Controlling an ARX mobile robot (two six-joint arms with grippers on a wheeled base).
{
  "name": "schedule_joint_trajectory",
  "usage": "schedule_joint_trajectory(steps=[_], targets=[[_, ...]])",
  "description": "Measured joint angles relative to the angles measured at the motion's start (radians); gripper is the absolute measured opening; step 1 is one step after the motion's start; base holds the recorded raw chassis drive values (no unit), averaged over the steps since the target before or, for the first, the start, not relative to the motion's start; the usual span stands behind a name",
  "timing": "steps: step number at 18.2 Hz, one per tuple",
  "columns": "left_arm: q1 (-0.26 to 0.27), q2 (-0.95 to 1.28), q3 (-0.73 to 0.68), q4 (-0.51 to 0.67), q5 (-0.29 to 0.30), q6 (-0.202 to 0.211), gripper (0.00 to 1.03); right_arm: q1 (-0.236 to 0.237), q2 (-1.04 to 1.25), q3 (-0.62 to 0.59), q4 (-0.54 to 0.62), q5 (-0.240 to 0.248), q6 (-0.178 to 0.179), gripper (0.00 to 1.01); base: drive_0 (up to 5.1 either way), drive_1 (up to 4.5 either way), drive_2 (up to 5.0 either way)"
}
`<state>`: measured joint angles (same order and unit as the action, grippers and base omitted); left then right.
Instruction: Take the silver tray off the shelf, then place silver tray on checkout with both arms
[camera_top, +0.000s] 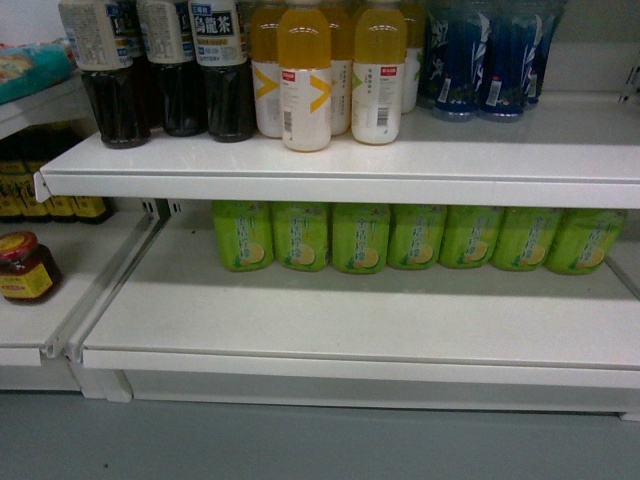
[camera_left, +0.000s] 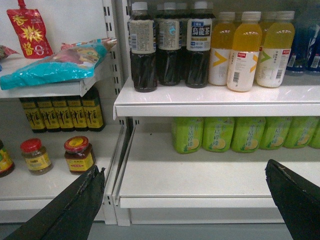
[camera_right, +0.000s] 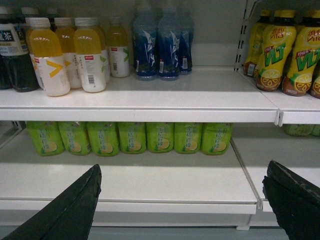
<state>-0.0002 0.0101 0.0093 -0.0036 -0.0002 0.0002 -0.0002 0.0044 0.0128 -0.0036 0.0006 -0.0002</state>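
No silver tray is seen in any view. The shelf (camera_top: 340, 325) in front of the robot — the lower white board — is faced squarely, its front part bare and a row of green bottles (camera_top: 400, 238) lined up along its back. On the board above (camera_top: 350, 165), dark tea bottles (camera_top: 165, 70), orange-yellow juice bottles (camera_top: 330, 75) and blue bottles (camera_top: 490, 60) are stood side by side. The left gripper (camera_left: 185, 195) is held before the lower board with its black fingers (camera_left: 82, 200) spread wide, nothing between them. The right gripper (camera_right: 182, 197) is likewise held wide apart and grips nothing — its fingers (camera_right: 75, 202) frame the same board. Red-lidded jars (camera_left: 79, 154) are seen on the neighbouring rack to the left.
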Motion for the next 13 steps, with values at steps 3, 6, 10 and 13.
schedule_joint_trajectory(steps=[3,6,10,13], targets=[[0.0,0.0,0.0,0.0,0.0,0.0,0.98,0.0,0.0,0.0,0.0,0.0,0.0,0.98,0.0,0.0,0.0],[0.0,0.0,0.0,0.0,0.0,0.0,0.98,0.0,0.0,0.0,0.0,0.0,0.0,0.98,0.0,0.0,0.0],[0.0,0.0,0.0,0.0,0.0,0.0,0.98,0.0,0.0,0.0,0.0,0.0,0.0,0.98,0.0,0.0,0.0],[0.0,0.0,0.0,0.0,0.0,0.0,0.98,0.0,0.0,0.0,0.0,0.0,0.0,0.98,0.0,0.0,0.0]])
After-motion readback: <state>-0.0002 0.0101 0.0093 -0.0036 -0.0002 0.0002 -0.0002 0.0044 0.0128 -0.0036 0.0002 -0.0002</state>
